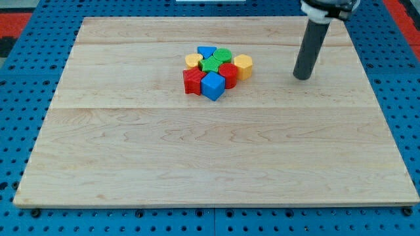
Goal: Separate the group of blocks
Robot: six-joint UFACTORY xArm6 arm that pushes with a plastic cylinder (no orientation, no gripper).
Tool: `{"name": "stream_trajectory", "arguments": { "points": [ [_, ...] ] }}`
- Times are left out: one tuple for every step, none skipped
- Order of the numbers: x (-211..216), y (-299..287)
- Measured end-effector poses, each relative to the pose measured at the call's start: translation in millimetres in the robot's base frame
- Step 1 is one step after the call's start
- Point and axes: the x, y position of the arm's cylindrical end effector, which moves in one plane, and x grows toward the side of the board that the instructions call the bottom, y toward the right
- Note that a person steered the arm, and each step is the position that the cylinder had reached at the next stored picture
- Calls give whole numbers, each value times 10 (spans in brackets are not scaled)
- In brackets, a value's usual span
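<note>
Here, board: a pale wooden board (216, 164) fills most of the frame, lying on a blue perforated base (13, 98).
Cluster: eight small blocks sit packed together in the upper centre of the frame, each touching its neighbours.
Back row: a blue block (206, 51) at the cluster's top, a green block (222, 54) just to its right, and a yellow block (193, 61) at the upper left.
Middle: a second green block (211, 64) in the centre, and a yellow hexagonal block (243, 66) at the right edge.
Front row: a red block (193, 82) at the lower left, a blue cube (213, 86) at the bottom, and a second red block (228, 75) between the cube and the yellow hexagon.
Rod: a dark straight rod descends from the upper right of the frame.
Tip: my tip (302, 77) rests on the board, well to the right of the cluster and touching no block.
Grasp state: the arm carries no gripper, so nothing is grasped.
</note>
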Motion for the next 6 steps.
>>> {"name": "stream_trajectory", "arguments": {
  "points": [
    [-483, -203],
    [-476, -1008],
    [124, -1820],
    [708, -2157],
    [847, -2163],
    [491, -2208]
  ]
}}
